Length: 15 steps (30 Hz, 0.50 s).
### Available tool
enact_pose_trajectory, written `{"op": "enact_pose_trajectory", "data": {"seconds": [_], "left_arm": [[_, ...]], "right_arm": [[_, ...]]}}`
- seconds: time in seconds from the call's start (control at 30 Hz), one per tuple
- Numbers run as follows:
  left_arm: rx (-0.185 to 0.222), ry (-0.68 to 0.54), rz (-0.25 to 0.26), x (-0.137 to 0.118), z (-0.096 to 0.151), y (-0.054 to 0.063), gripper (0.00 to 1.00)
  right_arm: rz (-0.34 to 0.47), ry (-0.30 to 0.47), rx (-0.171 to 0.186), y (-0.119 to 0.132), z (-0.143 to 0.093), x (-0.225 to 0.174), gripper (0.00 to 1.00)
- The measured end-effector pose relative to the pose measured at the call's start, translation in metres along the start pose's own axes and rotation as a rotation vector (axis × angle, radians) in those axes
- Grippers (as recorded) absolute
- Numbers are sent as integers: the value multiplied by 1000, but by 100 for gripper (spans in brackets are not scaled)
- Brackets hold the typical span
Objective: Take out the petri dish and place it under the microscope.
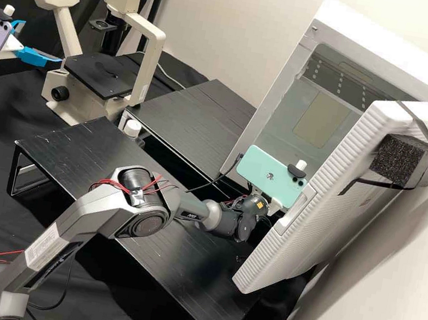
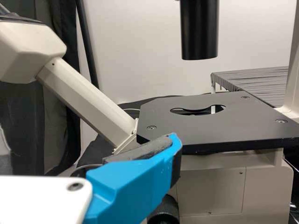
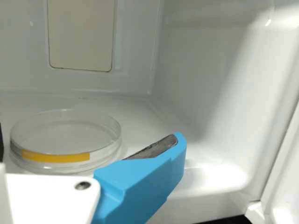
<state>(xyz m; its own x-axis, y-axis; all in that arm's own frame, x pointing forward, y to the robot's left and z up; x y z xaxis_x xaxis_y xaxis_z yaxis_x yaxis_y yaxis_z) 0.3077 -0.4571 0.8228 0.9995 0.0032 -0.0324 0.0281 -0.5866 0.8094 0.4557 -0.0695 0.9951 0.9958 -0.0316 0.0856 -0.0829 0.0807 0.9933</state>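
The dish [image 3: 65, 140] lay flat on the base inside the box [image 1: 288, 85], the site from which it was to be taken; a yellow band [image 3: 55, 157] marked its clear side wall. The door [image 1: 275, 248] of the box stood open, giving my arm its way in. My right claw [image 3: 89, 139] was within the box, near the dish, its two fingers parted and grasping nothing; the grey pad [image 3: 156, 148] faced inward, presumably to grip smooth plastic without slipping. I judged the step to be the approach to the grasp: the next move called for the fingers to straddle the rim at a low, level height, since a tilted pinch might have lifted the lid alone or skidded the dish deeper into the box. The scope [image 1: 151, 61] stood well apart from the box, beyond a low stand [image 1: 194, 112] lying between the two. Its stage [image 1: 99, 73], which had an opening for viewing from beneath, was the likely destination. My left claw [image 1: 42, 41], also spread and unladen, hung beside the stage on the side away from the box, well placed, I judged, to help there. The task was thus at an early stage, with the transfer out of the box still to be done.
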Motion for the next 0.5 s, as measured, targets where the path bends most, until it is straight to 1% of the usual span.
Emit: {"op": "enact_pose_trajectory", "data": {"seconds": [0.13, 0.17, 0.5], "left_arm": [[0, 0, 0, 0, 0, 0, 100], [0, 0, 0, 0, 0, 0, 100], [0, 0, 0, 0, 0, 0, 100]], "right_arm": [[-3, 2, 0, -1, -2, 1, 100], [-5, 4, 0, -2, -2, 1, 0], [-11, 11, 1, -5, -6, 3, 0]]}}
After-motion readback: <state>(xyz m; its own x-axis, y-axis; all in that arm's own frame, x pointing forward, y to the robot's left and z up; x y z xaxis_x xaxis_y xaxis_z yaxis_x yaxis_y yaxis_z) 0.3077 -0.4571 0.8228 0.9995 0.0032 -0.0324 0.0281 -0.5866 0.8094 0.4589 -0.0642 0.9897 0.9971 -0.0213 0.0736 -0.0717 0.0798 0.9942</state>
